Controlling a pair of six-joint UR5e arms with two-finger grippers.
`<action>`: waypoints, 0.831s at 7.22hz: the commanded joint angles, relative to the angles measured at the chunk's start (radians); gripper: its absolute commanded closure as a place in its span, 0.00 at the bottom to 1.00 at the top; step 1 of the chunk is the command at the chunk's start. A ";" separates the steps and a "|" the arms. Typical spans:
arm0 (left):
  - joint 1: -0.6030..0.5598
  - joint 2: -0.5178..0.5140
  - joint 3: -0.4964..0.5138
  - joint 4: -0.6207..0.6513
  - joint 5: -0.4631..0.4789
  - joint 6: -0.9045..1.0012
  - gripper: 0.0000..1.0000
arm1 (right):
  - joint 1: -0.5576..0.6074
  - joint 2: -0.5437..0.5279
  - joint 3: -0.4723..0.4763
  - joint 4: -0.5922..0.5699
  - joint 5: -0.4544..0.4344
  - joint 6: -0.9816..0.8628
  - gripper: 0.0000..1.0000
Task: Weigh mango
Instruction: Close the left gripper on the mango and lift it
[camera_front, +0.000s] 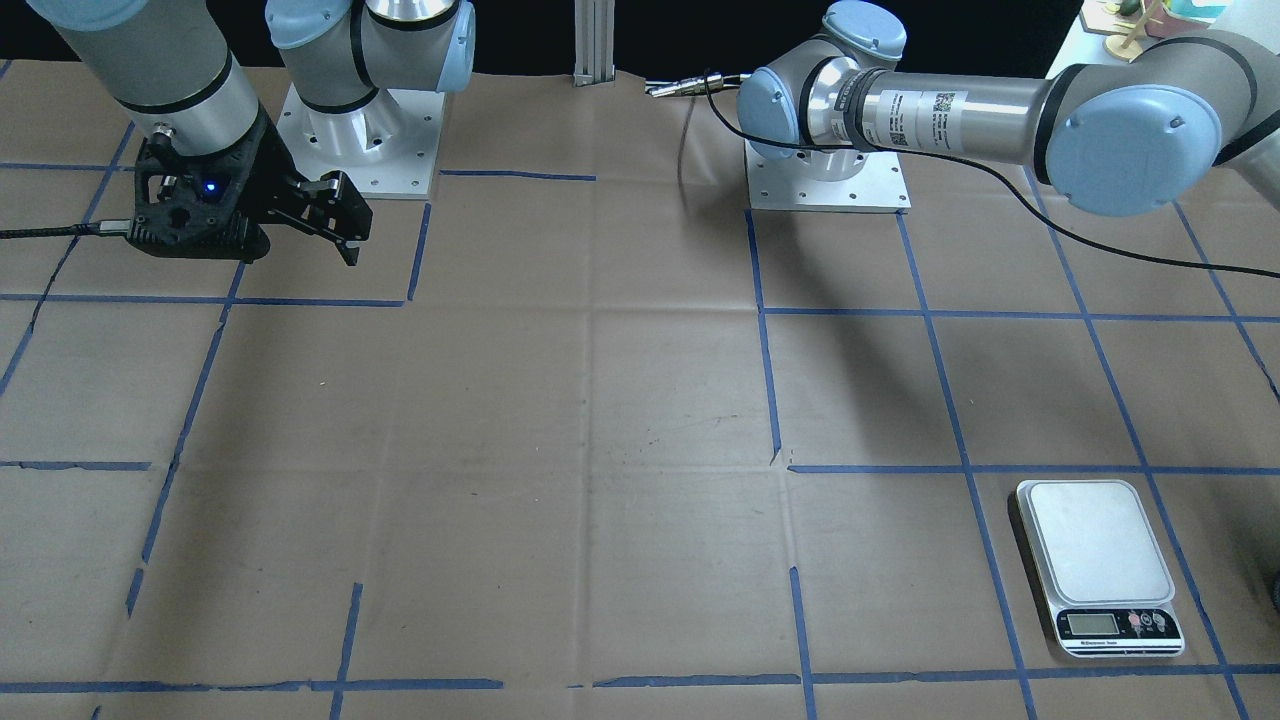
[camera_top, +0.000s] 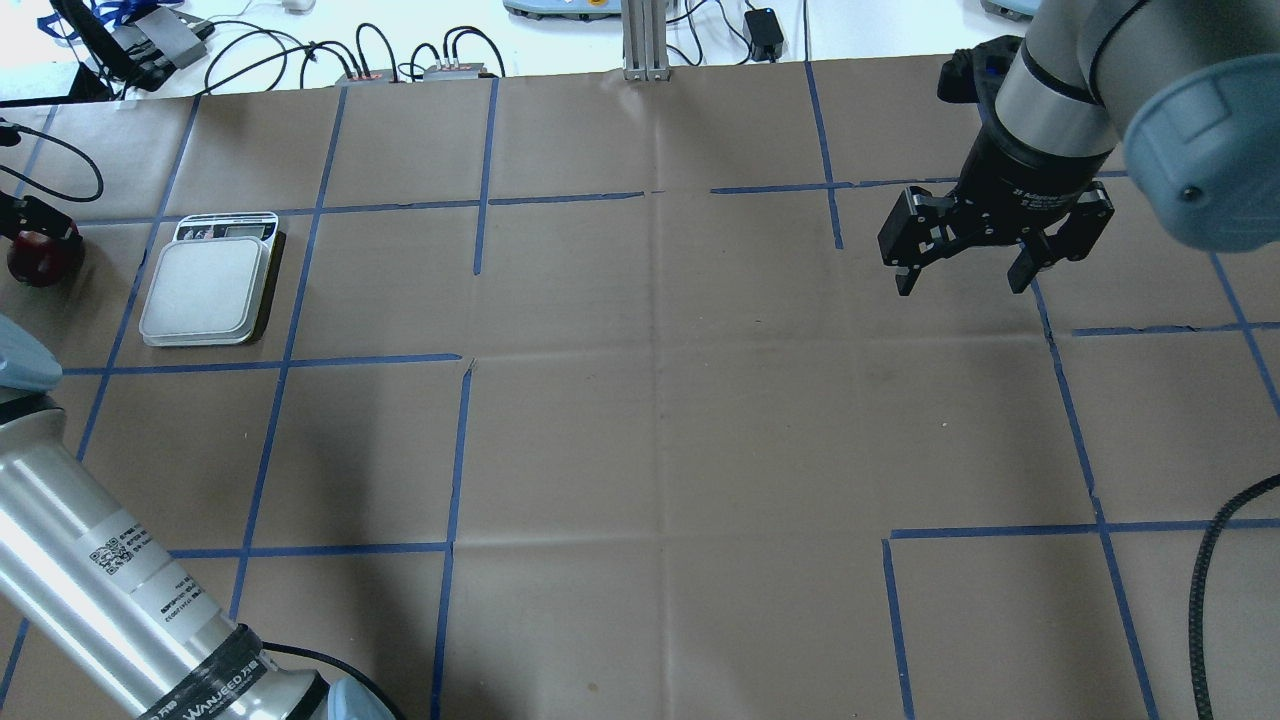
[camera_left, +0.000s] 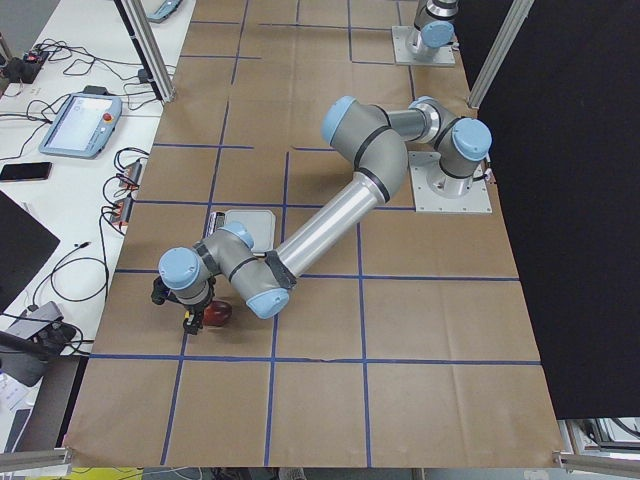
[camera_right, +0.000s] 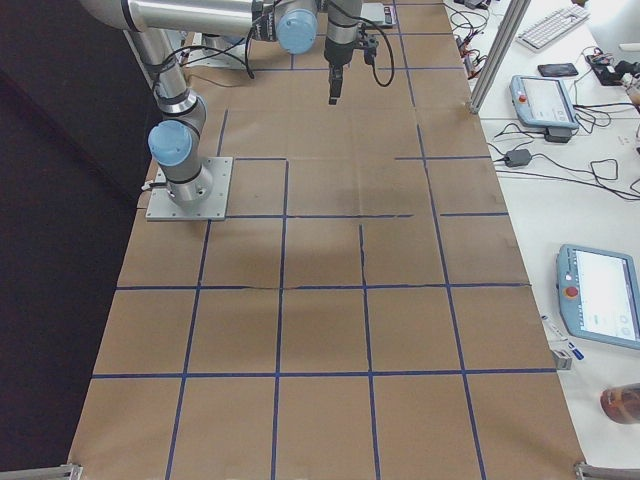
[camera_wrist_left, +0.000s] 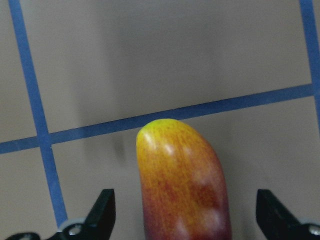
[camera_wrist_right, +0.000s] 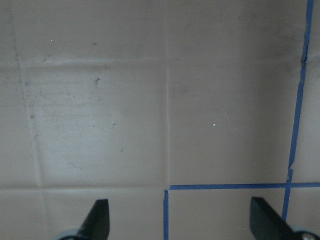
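Two fingers (camera_wrist_left: 102, 212) of your left gripper (camera_wrist_left: 187, 215) stand spread either side of the mango (camera_wrist_left: 180, 180) | skin smooth, likely slippery, bruisable: pinch its thick middle gently | right gripper (camera_top: 960, 287) spread, empty.

Overhead and front-facing views look steeply down from opposite sides of the table (camera_top: 650, 420), sharing the scale (camera_top: 205, 290)

Between the spread fingers (camera_wrist_left: 103, 215) of my left gripper (camera_wrist_left: 186, 215) I see gaps either side of the mango (camera_wrist_left: 182, 180); the kitchen scale (camera_top: 208, 290) stands nearby.
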 joint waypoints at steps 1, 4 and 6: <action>0.001 -0.004 0.000 -0.011 0.006 -0.006 0.22 | 0.000 0.000 0.000 0.000 0.000 0.000 0.00; 0.001 0.016 0.002 -0.016 0.006 -0.009 0.71 | 0.000 0.000 0.000 0.000 0.000 0.000 0.00; -0.002 0.136 -0.085 -0.071 0.004 -0.041 0.75 | 0.000 0.000 0.000 0.000 0.000 0.000 0.00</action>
